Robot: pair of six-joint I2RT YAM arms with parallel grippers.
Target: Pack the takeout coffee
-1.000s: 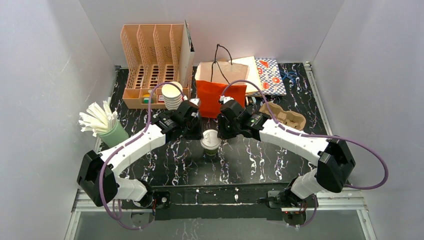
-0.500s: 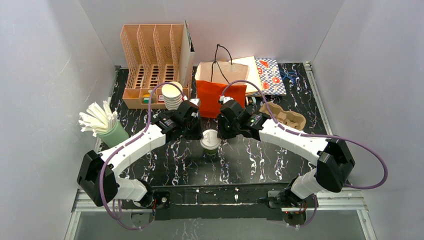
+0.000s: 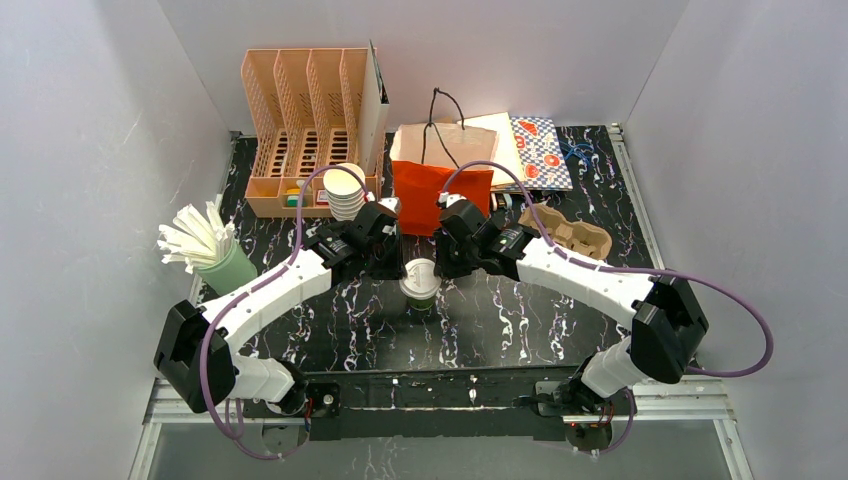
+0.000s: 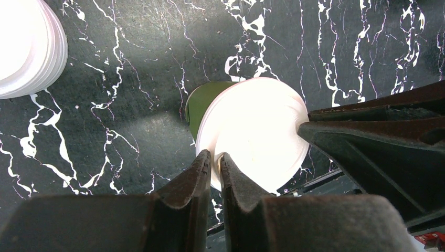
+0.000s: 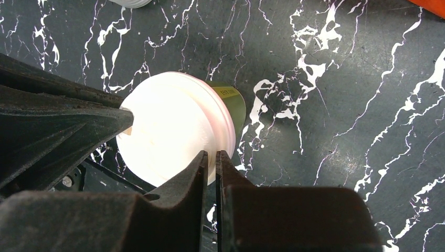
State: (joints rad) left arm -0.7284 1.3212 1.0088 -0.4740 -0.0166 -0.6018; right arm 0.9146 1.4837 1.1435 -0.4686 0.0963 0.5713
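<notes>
One takeout coffee, a dark green cup (image 3: 423,300) with a white lid (image 3: 420,274), stands upright mid-table. My left gripper (image 3: 399,268) is at the lid's left side and my right gripper (image 3: 442,268) at its right. In the left wrist view the left gripper (image 4: 215,156) is shut on the rim of the white lid (image 4: 252,131), with a sliver of green cup (image 4: 202,100) showing behind. In the right wrist view the right gripper (image 5: 211,154) pinches the opposite rim of the lid (image 5: 173,131). No other lidded cup shows.
A stack of lidless white cups (image 3: 345,190) stands just behind the left gripper. An orange bag (image 3: 440,190) and a brown paper bag (image 3: 445,140) are behind the cup. A cardboard cup carrier (image 3: 570,232) lies right; a straw holder (image 3: 215,255) and peach organizer (image 3: 305,125) are left.
</notes>
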